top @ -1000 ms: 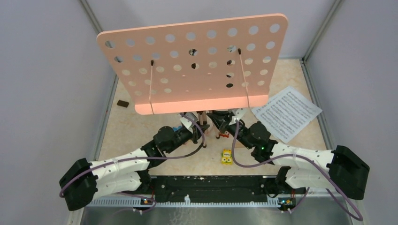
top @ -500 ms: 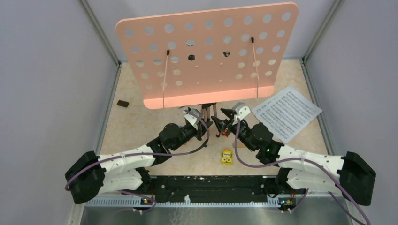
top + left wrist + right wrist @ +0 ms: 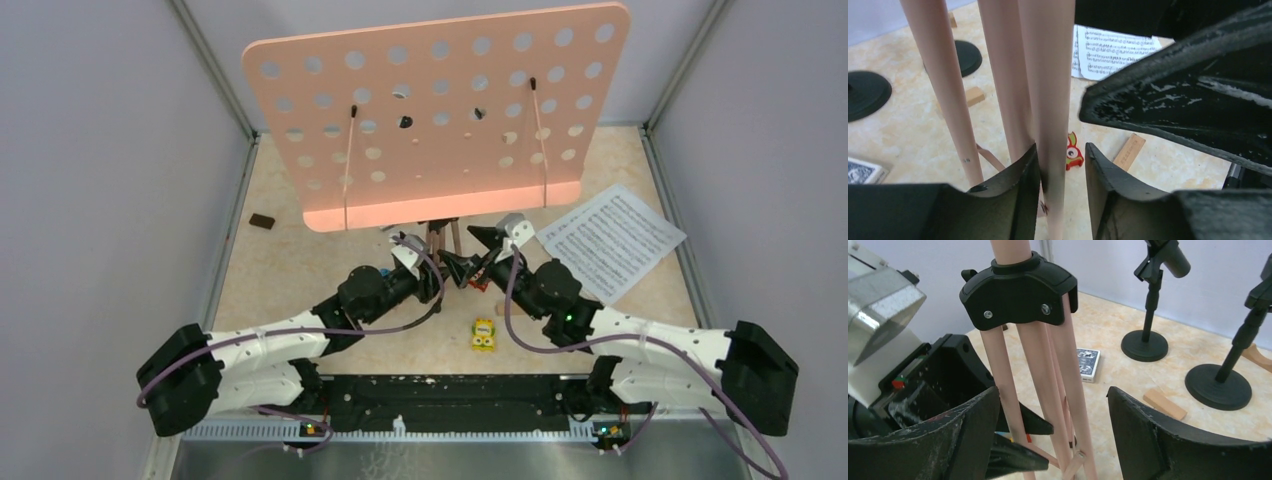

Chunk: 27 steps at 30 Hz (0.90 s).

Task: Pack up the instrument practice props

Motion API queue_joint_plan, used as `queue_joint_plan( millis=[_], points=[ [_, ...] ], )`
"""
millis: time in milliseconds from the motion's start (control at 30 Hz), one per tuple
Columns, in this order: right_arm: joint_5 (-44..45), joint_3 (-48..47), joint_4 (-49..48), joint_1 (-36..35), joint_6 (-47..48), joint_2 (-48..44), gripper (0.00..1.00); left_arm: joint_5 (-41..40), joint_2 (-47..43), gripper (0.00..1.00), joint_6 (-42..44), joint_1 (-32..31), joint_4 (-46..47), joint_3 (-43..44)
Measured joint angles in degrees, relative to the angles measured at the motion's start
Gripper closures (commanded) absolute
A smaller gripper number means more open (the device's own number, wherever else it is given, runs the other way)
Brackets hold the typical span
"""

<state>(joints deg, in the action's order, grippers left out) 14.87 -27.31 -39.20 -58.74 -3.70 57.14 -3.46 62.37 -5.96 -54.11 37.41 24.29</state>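
Observation:
The pink perforated music desk (image 3: 440, 110) stands upright on its pink tripod legs (image 3: 446, 238), folded close together under a black hub (image 3: 1018, 287). My left gripper (image 3: 1062, 150) is open around one leg (image 3: 1048, 75); the leg rests against the left finger, with a gap to the right one. My right gripper (image 3: 1053, 390) stands wide open around the legs (image 3: 1048, 370) from the other side, touching none. A white sheet-music page (image 3: 612, 240) lies at the right. Two black round-based mic holders (image 3: 1144, 345) (image 3: 1218, 385) stand behind; the farther one holds a dark microphone (image 3: 1170, 257).
A yellow toy sits in front of the arms, and a red toy (image 3: 1074, 150) lies by the legs. A blue card box (image 3: 1088, 364) and wooden blocks (image 3: 1164, 404) (image 3: 1129, 150) lie on the floor. A small dark piece (image 3: 262, 222) lies at the left.
The desk and its legs shifted to the right and now stand still. My right gripper has opened wide off the legs, and the left jaws have loosened.

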Motion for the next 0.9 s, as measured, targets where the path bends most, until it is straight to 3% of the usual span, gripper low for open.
queue_joint_plan(
  millis=[167,900],
  points=[
    [-1.33,-2.14,-1.84,-0.02,-1.03,4.33,0.20,-0.46,-1.01,0.40,-0.76,0.00,-3.08,-0.90],
    [3.93,-9.51,-4.94,-0.02,5.86,15.72,0.17,-3.56,-8.98,0.28,-2.27,0.48,-12.00,-2.14]
  ],
)
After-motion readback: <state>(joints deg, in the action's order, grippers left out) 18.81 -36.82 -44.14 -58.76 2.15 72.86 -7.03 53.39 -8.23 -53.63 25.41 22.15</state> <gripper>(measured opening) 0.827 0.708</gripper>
